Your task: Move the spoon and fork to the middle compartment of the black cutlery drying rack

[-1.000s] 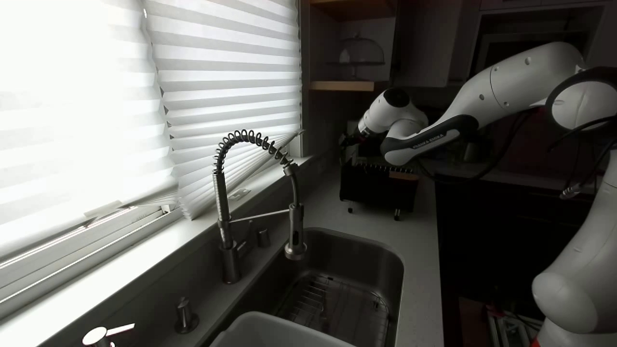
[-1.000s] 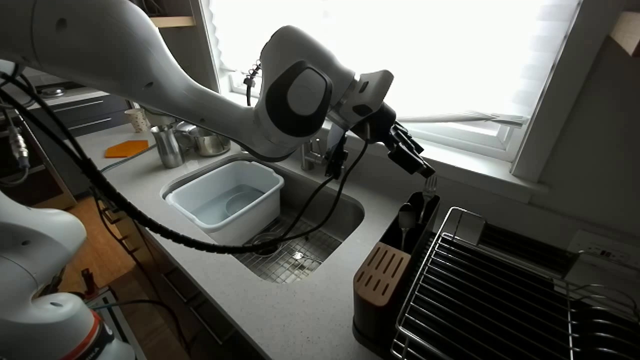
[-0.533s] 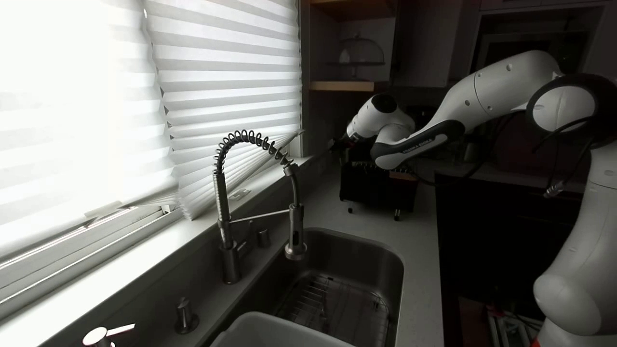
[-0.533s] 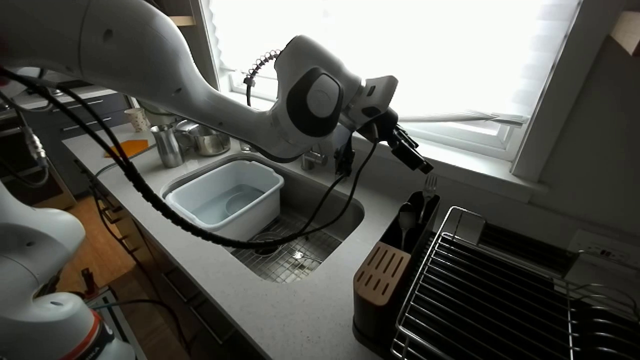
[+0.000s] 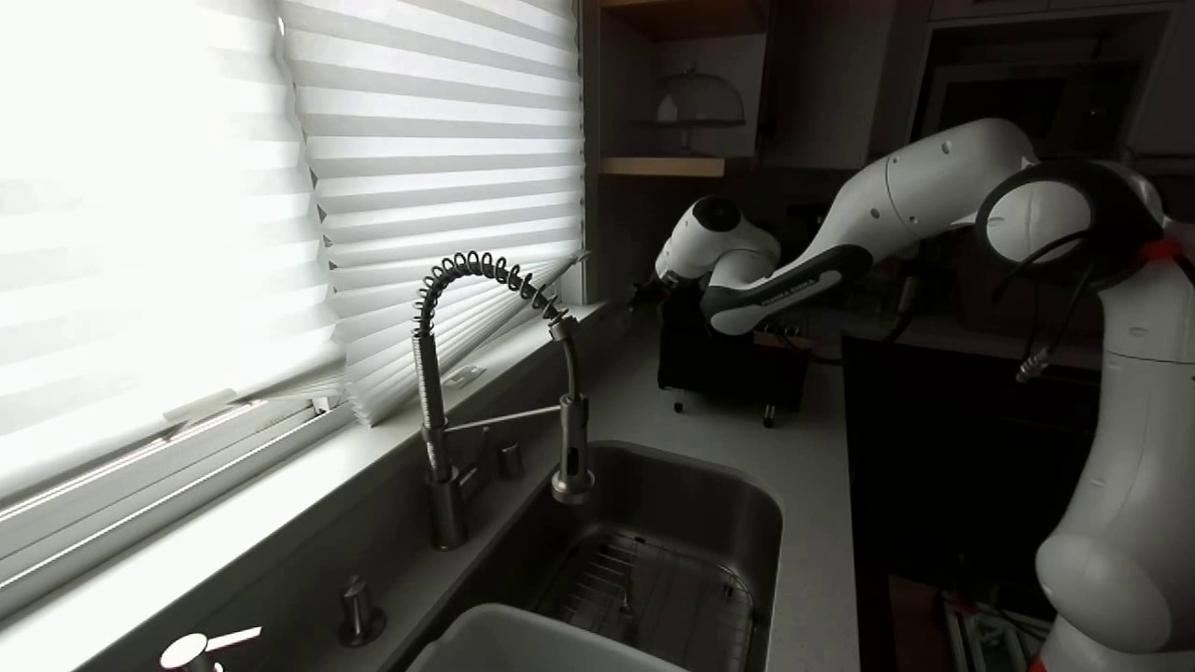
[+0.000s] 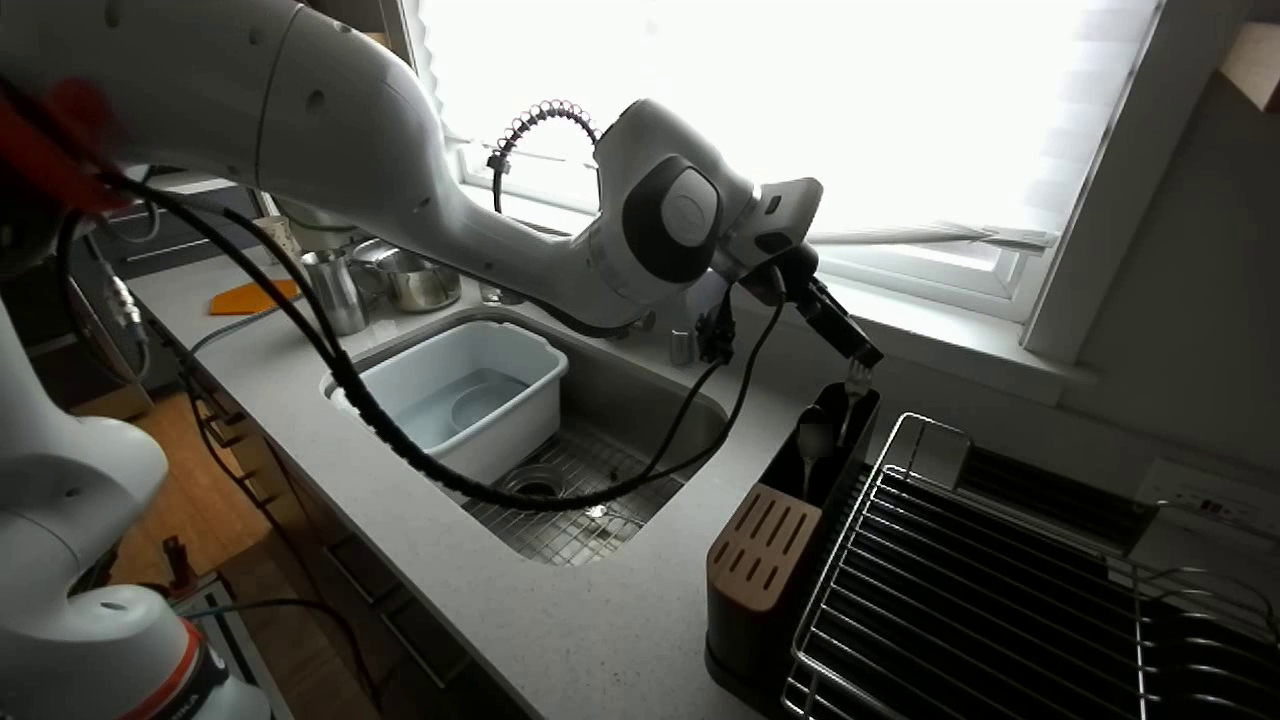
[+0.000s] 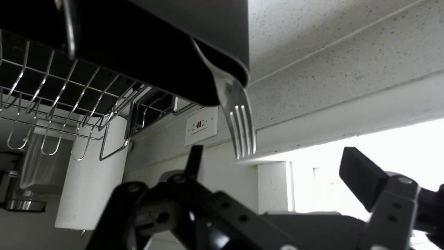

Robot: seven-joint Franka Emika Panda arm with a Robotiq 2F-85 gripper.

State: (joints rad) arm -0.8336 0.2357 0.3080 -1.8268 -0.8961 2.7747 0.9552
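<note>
Held the end effector (image 7: 274, 163) wide just above the fork (image 7: 229, 93), tines-up at one end of the black cutlery drying rack (image 6: 735, 632), probably to straddle it. Saw the spoon (image 6: 812, 445) bowl-up nearer the slotted wooden block (image 6: 765, 545), perhaps for gripping; could not tell which compartment.

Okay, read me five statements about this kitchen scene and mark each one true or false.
1. The fork stands in the black cutlery rack. True.
2. The fork's tines are hidden down inside the rack. False: they stick out of it.
3. The spoon is nearer the slotted wooden insert than the fork is. True.
4. The robot's jaws are shut on the fork. False: in the wrist view they stand open.
5. The white tub sits in the sink. True.
</note>
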